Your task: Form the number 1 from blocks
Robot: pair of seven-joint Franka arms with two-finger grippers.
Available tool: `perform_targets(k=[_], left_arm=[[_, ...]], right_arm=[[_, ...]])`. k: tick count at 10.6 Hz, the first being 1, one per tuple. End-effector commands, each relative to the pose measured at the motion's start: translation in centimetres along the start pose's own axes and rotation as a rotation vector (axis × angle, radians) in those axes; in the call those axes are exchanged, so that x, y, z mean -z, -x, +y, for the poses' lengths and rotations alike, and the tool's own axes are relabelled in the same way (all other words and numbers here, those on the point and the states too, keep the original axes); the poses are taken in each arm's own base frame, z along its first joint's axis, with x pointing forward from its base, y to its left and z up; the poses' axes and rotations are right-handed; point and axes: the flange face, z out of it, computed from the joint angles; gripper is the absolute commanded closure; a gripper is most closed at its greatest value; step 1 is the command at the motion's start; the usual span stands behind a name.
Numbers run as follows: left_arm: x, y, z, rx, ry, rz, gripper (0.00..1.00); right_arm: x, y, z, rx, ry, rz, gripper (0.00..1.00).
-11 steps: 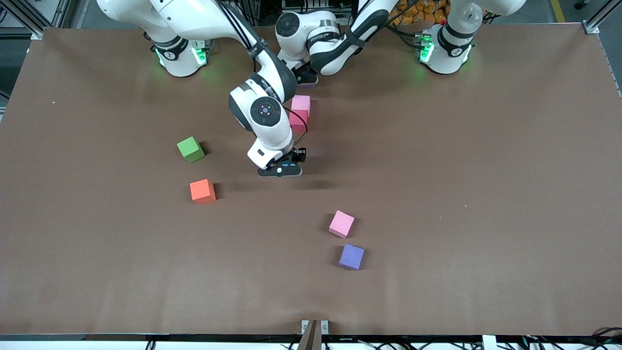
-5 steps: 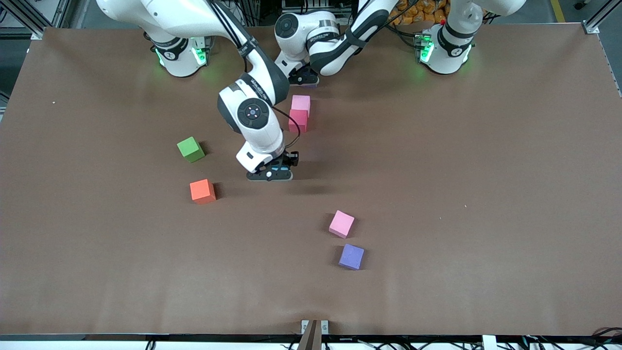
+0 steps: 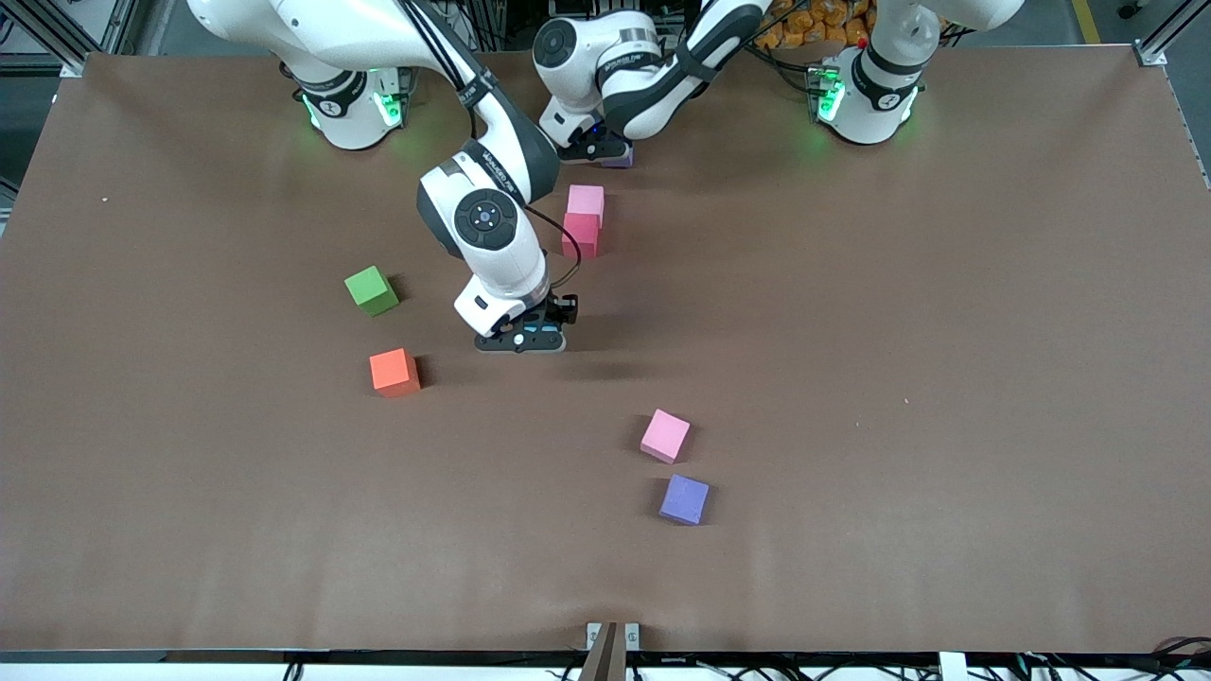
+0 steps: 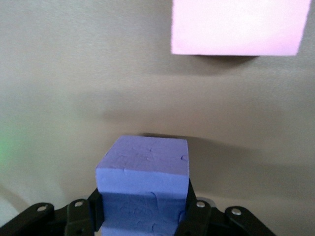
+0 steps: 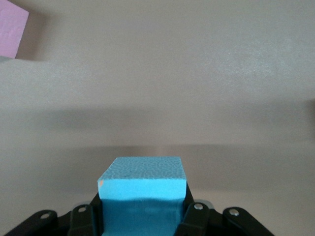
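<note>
A light blue block (image 5: 141,189) is clamped between the closed jaws of the right gripper (image 3: 521,339), which is held over the bare middle of the brown bench (image 3: 899,397), between the orange block (image 3: 394,371) and the pink-and-red pair. A purple block (image 4: 144,189) is gripped in the closed jaws of the left gripper (image 3: 596,149), which is placed low over the bench near the robots' bases; whether that block touches the surface cannot be told. Just nearer the front camera than that gripper, a pink block (image 3: 586,200) is seen with a red block (image 3: 580,235) touching it on its nearer side, the two forming a short line. A green block (image 3: 371,289) is found toward the right arm's end of the bench, with the orange block nearer the camera than it and apart from it. A second pink block (image 3: 665,435) and a second purple block (image 3: 684,498) are seen nearest the camera, close together but not touching.
</note>
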Motion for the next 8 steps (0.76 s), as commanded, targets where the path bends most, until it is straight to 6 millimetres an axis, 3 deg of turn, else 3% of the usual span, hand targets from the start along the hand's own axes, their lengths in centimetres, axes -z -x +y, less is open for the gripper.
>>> perform_targets(k=[1,2,4,8], left_arm=[[1.8,0.9,-3.2,-0.023,-0.004,0.029,1.00],[2.4,1.0,-3.9,-0.026,0.009,0.011,1.00],[3.8,-1.6,-6.1,-0.011,-0.005,-0.023,1.00],[6.7,-9.0,-11.5,0.030,0.015,-0.020,1.00]], right_arm=[[0.9,-0.5,1.0,-0.010,-0.015,-0.007,1.00],[1.1,-0.7,1.3,-0.011,-0.017,-0.004,1.00],[1.7,-1.5,2.2,-0.012,-0.019,-0.002,1.00],[1.0,-0.7,1.5,-0.009,-0.009,-0.020,1.00]])
